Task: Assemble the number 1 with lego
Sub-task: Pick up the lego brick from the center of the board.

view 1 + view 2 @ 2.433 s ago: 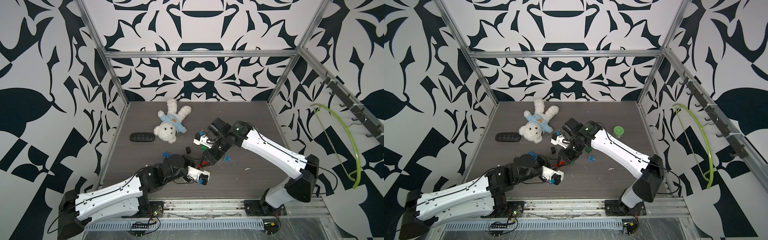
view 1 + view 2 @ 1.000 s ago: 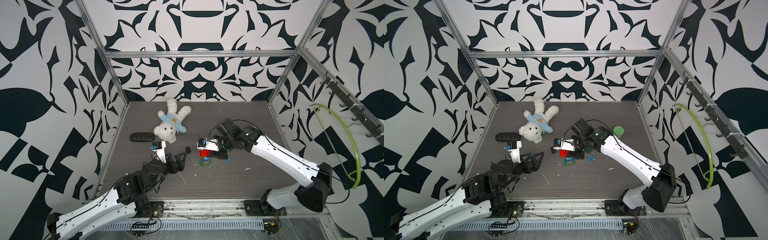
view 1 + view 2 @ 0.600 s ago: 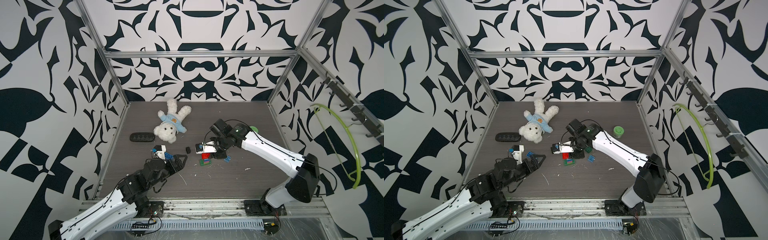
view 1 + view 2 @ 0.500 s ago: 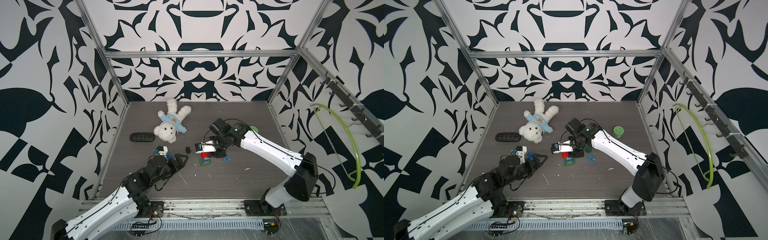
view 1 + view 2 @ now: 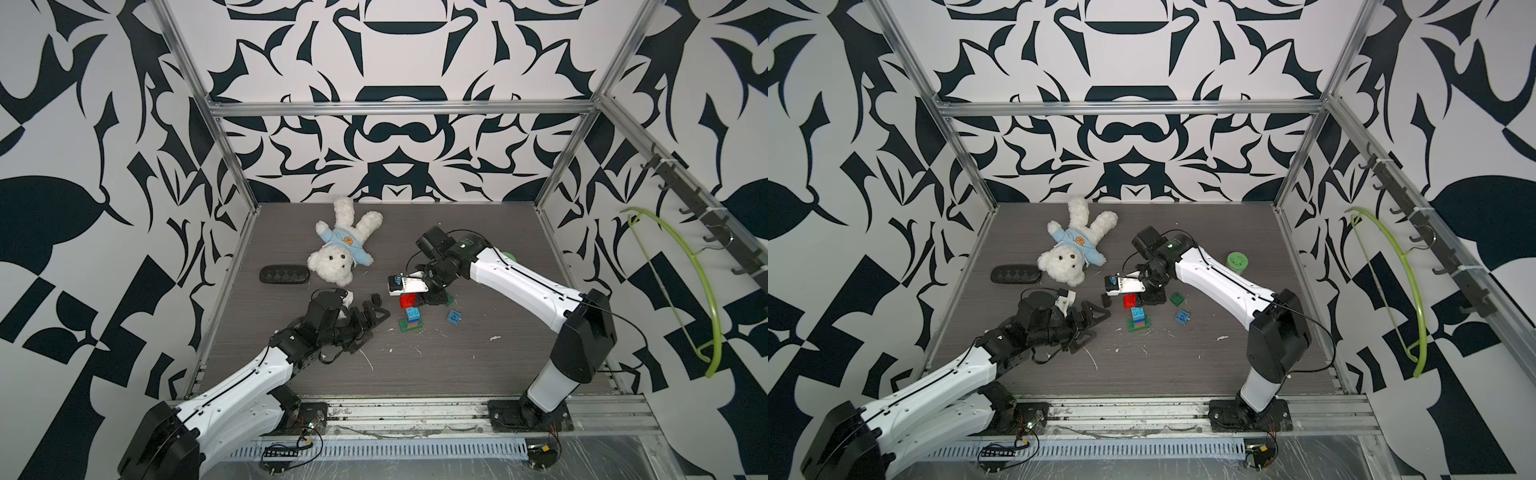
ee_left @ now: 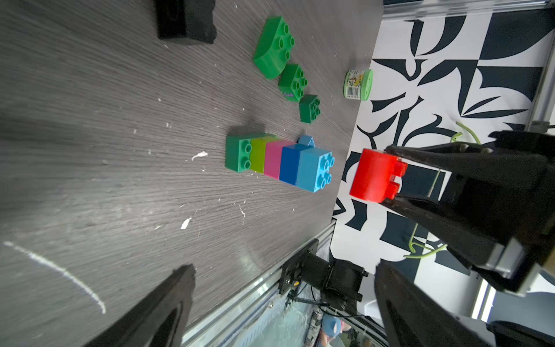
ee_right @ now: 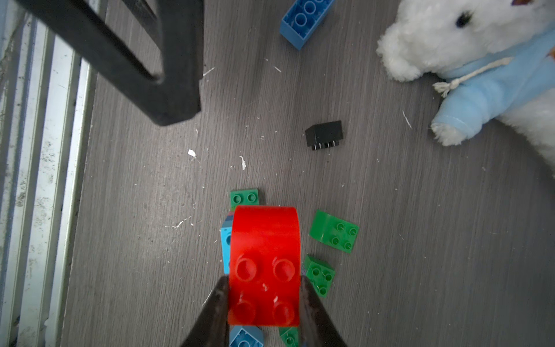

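**Red brick held over the stack**

My right gripper clamped a red brick, four studs and one rounded end, just above the stack without touching it. The stack was green, lime, pink, blue and light blue, upright on the table. My left gripper hung wide open, empty. From the right wrist, the red brick hid most of the stack.

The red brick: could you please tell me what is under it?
The red brick hangs above the brick stack, not touching. In the right wrist view it covers most of the stack.
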Controlling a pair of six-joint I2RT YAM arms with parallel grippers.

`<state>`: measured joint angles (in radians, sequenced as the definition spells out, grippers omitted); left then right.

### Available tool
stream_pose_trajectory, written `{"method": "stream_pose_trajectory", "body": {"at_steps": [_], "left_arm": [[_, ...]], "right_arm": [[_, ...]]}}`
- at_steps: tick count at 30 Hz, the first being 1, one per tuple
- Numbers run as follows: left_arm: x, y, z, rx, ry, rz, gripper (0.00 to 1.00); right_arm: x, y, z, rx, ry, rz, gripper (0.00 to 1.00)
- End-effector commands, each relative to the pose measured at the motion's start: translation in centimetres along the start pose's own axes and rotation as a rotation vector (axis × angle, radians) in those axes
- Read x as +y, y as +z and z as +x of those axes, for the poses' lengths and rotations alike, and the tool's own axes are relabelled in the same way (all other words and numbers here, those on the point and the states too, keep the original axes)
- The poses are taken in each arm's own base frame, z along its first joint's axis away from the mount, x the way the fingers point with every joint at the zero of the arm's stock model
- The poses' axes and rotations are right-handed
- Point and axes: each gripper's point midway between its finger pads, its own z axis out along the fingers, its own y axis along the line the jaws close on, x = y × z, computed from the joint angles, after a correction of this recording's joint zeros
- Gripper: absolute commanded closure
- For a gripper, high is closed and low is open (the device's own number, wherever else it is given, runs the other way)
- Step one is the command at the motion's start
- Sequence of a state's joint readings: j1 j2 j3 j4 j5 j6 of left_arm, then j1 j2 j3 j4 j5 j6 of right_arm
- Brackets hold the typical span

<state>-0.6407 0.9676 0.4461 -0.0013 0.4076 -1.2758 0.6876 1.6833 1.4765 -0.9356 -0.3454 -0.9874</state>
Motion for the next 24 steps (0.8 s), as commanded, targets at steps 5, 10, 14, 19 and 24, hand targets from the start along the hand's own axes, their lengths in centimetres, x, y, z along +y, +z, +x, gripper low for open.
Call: {"method": "stream_pose_trajectory", "body": {"at_steps": [5, 10, 14, 19, 24], "left_arm": [[-5.3, 0.8, 0.5, 0.188, 0.126, 0.148, 0.01], [-5.5, 1.9, 0.0, 0.245, 0.108, 0.134, 0.02], [-5.2, 3.0, -0.4, 0.275, 0.085, 0.107, 0.04], [-4.6, 3.8, -0.4, 0.308, 0.062, 0.083, 0.09], [-4.3, 4.4, -0.6, 0.324, 0.053, 0.072, 0.12]], "right_arm": [[0.9, -0.6, -0.4, -0.06, -0.011, -0.018, 1.0], [1.1, 0.0, -0.1, -0.06, -0.012, -0.03, 1.0], [1.1, 0.2, 0.0, -0.058, -0.013, -0.035, 1.0], [1.0, 0.8, 0.0, -0.061, -0.011, -0.045, 1.0], [1.0, 1.3, 0.2, -0.064, -0.004, -0.057, 1.0]]}}
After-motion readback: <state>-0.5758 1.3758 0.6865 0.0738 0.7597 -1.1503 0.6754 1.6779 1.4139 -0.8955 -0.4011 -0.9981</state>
